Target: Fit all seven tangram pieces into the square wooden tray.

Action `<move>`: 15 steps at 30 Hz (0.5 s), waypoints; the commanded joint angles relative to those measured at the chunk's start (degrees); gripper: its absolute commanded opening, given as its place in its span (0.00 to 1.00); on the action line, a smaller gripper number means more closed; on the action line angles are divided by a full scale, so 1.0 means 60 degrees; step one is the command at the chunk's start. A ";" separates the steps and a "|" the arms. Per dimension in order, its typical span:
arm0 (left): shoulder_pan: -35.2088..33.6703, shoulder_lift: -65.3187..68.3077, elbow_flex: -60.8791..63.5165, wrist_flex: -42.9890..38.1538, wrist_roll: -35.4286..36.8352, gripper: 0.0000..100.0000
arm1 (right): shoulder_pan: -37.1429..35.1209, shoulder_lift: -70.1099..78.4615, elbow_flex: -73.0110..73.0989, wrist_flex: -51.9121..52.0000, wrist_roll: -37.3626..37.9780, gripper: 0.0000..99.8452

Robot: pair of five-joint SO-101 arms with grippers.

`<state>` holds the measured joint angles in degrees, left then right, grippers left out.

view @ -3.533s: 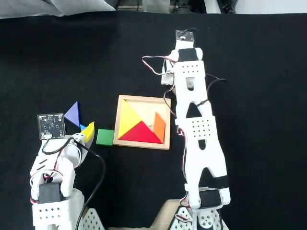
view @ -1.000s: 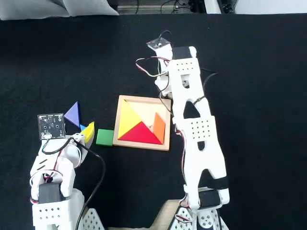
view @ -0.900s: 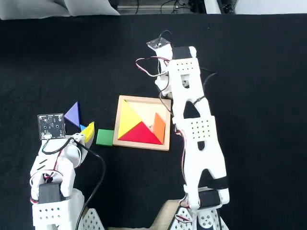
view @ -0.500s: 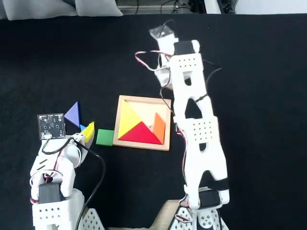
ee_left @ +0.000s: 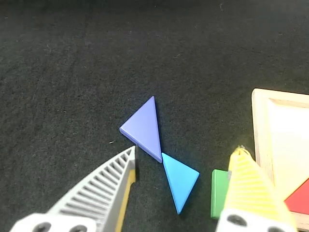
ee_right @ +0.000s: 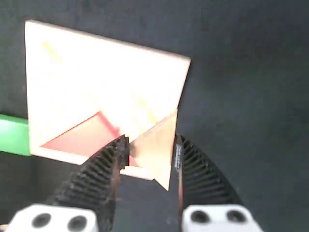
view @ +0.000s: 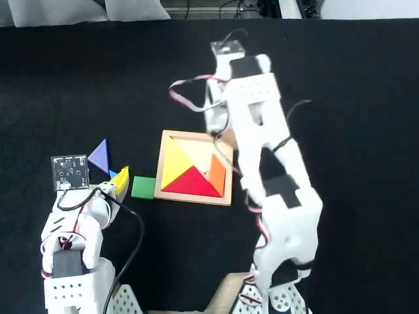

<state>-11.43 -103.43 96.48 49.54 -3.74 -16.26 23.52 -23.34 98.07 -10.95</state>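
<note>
The square wooden tray (view: 196, 197) lies mid-table and holds a yellow triangle (view: 174, 160), a red triangle (view: 192, 180) and an orange piece (view: 217, 170). My right gripper (ee_right: 148, 142) is shut on a pale triangular piece (ee_right: 155, 145), hanging just above the tray (ee_right: 96, 53) near its far right corner. To the left of the tray lie a green square (view: 143, 187), a blue triangle (ee_left: 179, 180) and a purple triangle (ee_left: 143, 128). My left gripper (ee_left: 186, 152) stands open over the blue triangle, holding nothing.
Black cloth covers the whole table. The right arm (view: 275, 190) bends over the tray's right side and leaves most of that edge in view. The left arm's base (view: 69, 275) stands at the front left. Pale fabric (view: 98, 8) lies along the far edge.
The right arm has swung left and raised its elbow, bringing its gripper from beyond the tray back over the tray's far right corner. The left arm and the loose pieces have not moved.
</note>
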 commanded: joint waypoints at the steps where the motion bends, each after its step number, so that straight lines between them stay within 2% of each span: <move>1: 0.0095 -0.0073 0.0154 0.0044 -0.0073 0.30 | -0.0630 -0.1004 0.0989 -0.0806 -0.1612 0.08; 5: 0.0066 -0.0073 0.0154 0.0044 -0.0073 0.30 | -0.0952 -0.1004 0.1853 -0.1538 -0.2432 0.08; 13: 0.0095 -0.0073 0.0154 0.0044 -0.0073 0.30 | -0.1700 -0.1004 0.3392 -0.2989 -0.2579 0.08; 15: 0.0081 -0.0073 0.0154 0.0044 -0.0073 0.30 | -0.1744 -0.1004 0.3568 -0.3223 -0.2960 0.08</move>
<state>-11.43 -103.43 96.48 49.54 -3.74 -25.58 21.32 -2.42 81.10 -26.33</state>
